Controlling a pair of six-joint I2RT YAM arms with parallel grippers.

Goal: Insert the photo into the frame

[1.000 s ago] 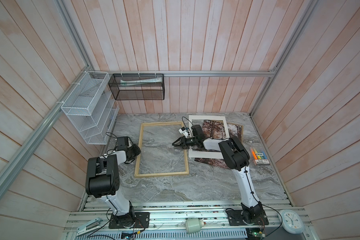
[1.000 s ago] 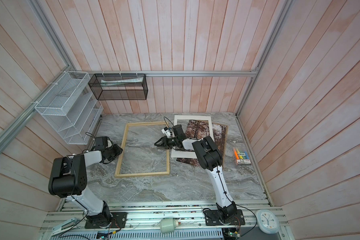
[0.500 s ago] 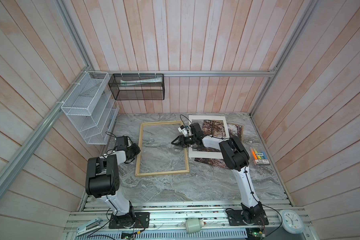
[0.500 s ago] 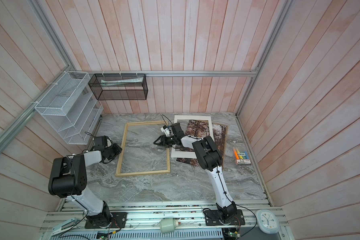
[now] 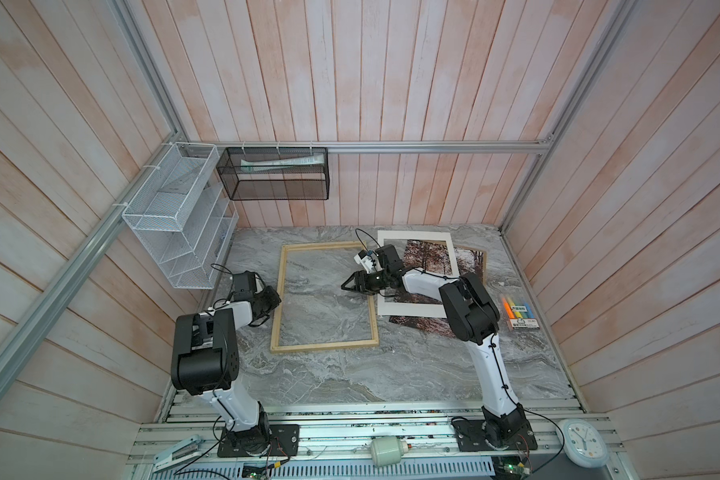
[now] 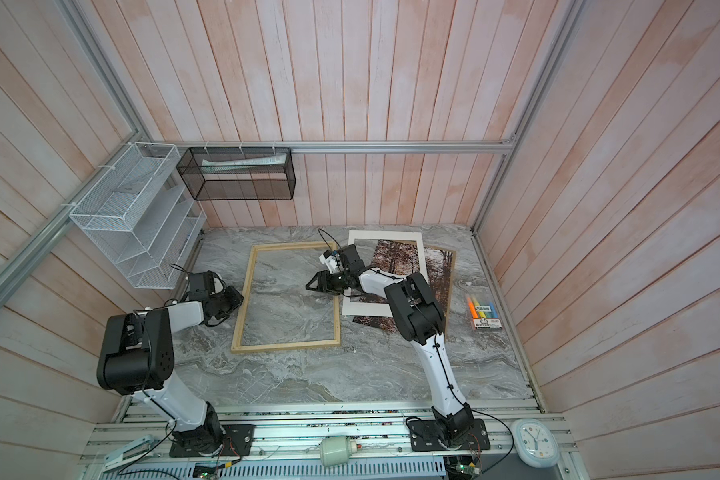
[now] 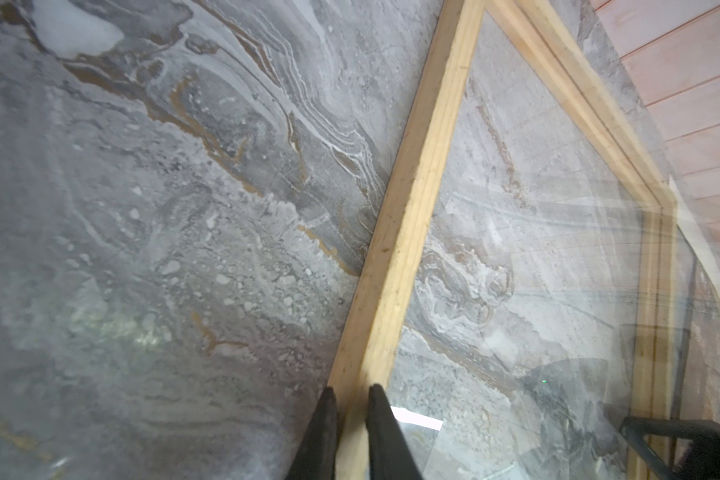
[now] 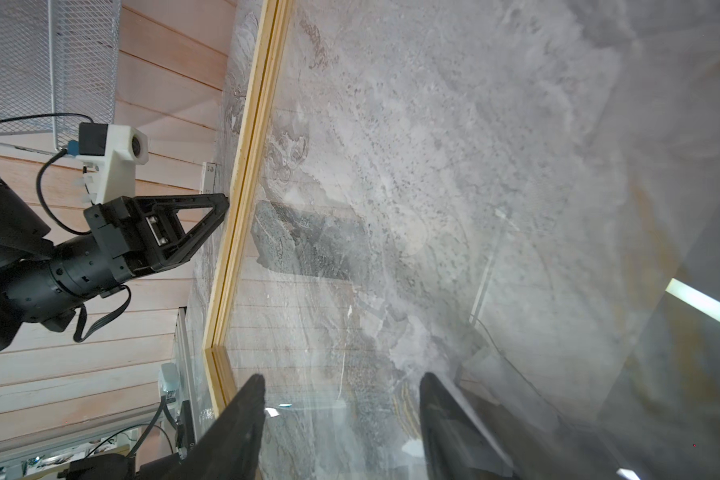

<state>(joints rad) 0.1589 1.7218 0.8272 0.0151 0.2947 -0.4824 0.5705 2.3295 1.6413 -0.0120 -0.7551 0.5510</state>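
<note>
The frame (image 5: 325, 346) (image 6: 285, 345) is a pale wood rectangle with a clear pane, lying flat on the marble table. My left gripper (image 5: 276, 300) (image 7: 352, 392) is shut on its left rail (image 7: 416, 187), one finger on each side. My right gripper (image 5: 344, 286) (image 8: 341, 382) hangs open over the pane, just inside the right rail, holding nothing. The photo (image 5: 427, 259) (image 6: 395, 259), an autumn forest print, lies to the right of the frame. A white mat (image 5: 408, 309) partly covers it, and my right arm crosses over both.
A pack of coloured markers (image 5: 520, 316) lies near the right wall. A white wire rack (image 5: 175, 224) and a black mesh basket (image 5: 275, 174) hang on the back-left walls. A clock (image 5: 582, 440) and a stapler (image 5: 175, 455) sit on the front rail.
My right gripper has opened wider and barely moved from its place over the pane. My left gripper's fingers have closed on the left rail. The frame has not visibly moved.
</note>
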